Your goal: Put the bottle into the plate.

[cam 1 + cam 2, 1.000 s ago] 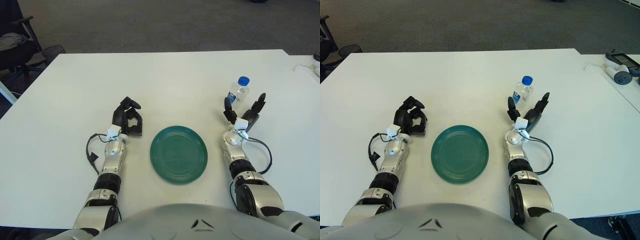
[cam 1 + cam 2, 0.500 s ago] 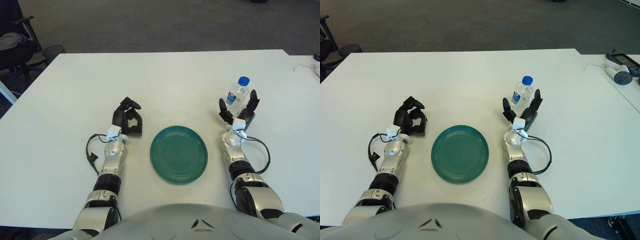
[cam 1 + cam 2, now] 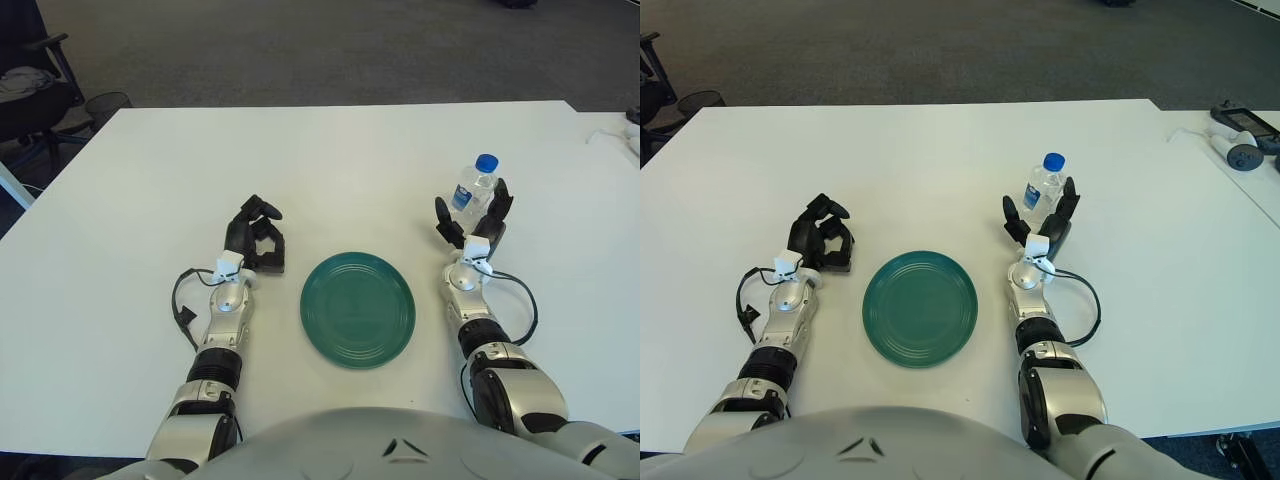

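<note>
On the white table (image 3: 340,140), from left to right: left hand (image 3: 256,238) parked with fingers curled on nothing, well apart from the action; green plate (image 3: 357,308) lying flat in the middle; right hand (image 3: 472,222) spread wide, holding nothing. Just beyond that right hand, between its fingers and thumb, bottle (image 3: 474,187) upright, long axis vertical, blue cap up. Clearly nearer the right hand; probably a short forward reach before closing.

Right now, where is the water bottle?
The bottle stands upright on the robot's right side of the white table, beyond and right of the green plate, with the right hand open just in front of it.
</note>
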You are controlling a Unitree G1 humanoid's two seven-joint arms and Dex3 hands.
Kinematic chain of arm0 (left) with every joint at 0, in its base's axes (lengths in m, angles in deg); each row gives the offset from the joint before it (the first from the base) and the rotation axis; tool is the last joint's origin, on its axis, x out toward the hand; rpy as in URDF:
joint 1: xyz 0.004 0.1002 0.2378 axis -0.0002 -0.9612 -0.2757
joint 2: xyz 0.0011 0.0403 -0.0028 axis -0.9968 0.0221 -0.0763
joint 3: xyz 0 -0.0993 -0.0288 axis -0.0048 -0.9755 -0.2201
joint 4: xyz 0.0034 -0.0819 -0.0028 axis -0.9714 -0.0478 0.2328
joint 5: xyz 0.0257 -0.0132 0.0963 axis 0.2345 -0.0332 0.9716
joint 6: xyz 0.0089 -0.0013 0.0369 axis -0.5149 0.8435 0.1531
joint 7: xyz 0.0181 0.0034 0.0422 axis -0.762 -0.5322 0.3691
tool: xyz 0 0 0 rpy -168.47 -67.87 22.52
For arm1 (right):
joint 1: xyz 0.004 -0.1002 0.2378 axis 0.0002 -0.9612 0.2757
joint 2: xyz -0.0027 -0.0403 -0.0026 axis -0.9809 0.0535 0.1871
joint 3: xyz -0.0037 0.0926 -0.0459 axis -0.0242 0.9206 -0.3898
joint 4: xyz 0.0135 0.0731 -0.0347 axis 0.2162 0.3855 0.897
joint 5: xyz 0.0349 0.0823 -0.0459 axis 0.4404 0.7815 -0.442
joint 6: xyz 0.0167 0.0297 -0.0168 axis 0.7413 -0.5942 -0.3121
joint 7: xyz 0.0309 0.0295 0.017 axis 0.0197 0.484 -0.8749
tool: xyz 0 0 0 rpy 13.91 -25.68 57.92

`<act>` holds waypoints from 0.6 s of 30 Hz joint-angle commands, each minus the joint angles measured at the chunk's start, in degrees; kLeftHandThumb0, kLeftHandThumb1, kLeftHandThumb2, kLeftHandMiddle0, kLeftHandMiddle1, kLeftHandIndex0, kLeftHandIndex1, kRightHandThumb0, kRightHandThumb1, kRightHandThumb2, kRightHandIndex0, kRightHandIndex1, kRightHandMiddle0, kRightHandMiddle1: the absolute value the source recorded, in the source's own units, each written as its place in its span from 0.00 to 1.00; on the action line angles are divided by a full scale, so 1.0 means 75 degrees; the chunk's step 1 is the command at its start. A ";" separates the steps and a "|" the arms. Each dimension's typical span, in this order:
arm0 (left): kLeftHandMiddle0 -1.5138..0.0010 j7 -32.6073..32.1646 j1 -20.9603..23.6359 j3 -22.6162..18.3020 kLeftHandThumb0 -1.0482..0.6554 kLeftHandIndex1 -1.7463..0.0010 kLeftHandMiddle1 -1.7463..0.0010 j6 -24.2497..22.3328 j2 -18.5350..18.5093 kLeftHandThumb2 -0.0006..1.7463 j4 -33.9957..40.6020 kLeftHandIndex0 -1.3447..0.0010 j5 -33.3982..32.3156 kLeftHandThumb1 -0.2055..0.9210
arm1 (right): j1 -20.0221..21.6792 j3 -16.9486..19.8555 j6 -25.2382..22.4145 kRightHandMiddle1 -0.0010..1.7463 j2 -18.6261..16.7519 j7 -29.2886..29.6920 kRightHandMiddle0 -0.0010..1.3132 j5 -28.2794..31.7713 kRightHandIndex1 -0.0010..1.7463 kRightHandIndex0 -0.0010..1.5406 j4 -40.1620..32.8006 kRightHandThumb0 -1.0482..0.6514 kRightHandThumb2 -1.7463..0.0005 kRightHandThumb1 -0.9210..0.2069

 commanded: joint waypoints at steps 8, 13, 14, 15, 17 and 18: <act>0.39 0.0097 -0.0483 -0.0208 0.61 0.00 0.04 -0.0011 0.0007 1.00 -0.0670 0.49 -0.0276 0.11 | -0.0388 0.0745 -0.0338 0.08 0.0167 -0.0084 0.00 0.0589 0.07 0.01 0.1605 0.11 0.73 0.22; 0.40 0.0122 -0.0442 -0.0240 0.61 0.00 0.04 0.0107 -0.0008 0.99 -0.0799 0.49 -0.0327 0.12 | -0.0180 0.0922 -0.0380 0.12 0.0284 -0.0149 0.00 0.0691 0.07 0.02 0.1837 0.11 0.73 0.22; 0.40 0.0124 -0.0451 -0.0242 0.61 0.00 0.04 0.0131 -0.0009 0.99 -0.0799 0.49 -0.0322 0.12 | -0.0158 0.0952 -0.0390 0.12 0.0297 -0.0146 0.00 0.0698 0.07 0.03 0.1866 0.11 0.73 0.22; 0.40 0.0125 -0.0458 -0.0243 0.61 0.00 0.04 0.0148 -0.0009 0.99 -0.0799 0.49 -0.0319 0.12 | -0.0145 0.0973 -0.0391 0.13 0.0304 -0.0145 0.00 0.0696 0.07 0.03 0.1888 0.11 0.73 0.22; 0.40 0.0125 -0.0480 -0.0233 0.61 0.00 0.04 0.0129 -0.0015 0.99 -0.0762 0.49 -0.0304 0.12 | -0.0064 0.1027 -0.0471 0.13 0.0340 -0.0107 0.00 0.0703 0.07 0.03 0.1961 0.11 0.73 0.22; 0.40 0.0125 -0.0487 -0.0229 0.61 0.00 0.04 0.0110 -0.0017 0.99 -0.0743 0.49 -0.0299 0.13 | -0.0032 0.1046 -0.0503 0.14 0.0354 -0.0088 0.00 0.0701 0.07 0.03 0.1990 0.11 0.73 0.22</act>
